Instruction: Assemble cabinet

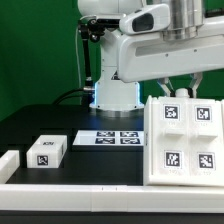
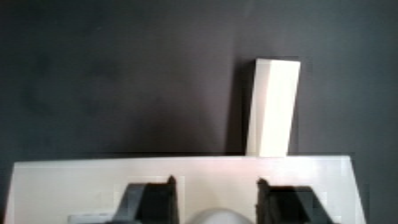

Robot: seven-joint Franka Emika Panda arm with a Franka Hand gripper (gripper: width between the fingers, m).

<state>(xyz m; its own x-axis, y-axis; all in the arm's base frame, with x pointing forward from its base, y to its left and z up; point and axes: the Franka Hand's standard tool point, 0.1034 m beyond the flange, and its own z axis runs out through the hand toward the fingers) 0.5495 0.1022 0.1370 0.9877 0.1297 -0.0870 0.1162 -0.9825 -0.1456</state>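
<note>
judging by the loose parts lying about, the assembly looks to be partway along. the cabinet [image 1: 186,137] stands on the dark worktop [image 1: 60,118] at the exterior view's right, its tagged face with two doors turned toward that camera, and both doors seem to be fitted onto it already. the gripper [image 1: 180,92] sits at the cabinet's upper edge. in the wrist view its two dark fingers [image 2: 146,200] stand only partway apart over the white body, and it appears to be pinching the round white knob on top, though the exact contact is hard to make out.

left to do, as far as can be seen: a small white block [image 1: 47,150] with tags lies well apart from the cabinet toward the exterior view's left, and another white piece [image 1: 8,163] shows at that view's left edge. a narrow white bar [image 2: 270,100] lies on the worktop just beyond the cabinet in the wrist view. the marker board [image 1: 110,138] lies flat between the block and the cabinet. each loose part probably has to be brought to the cabinet and joined.
</note>
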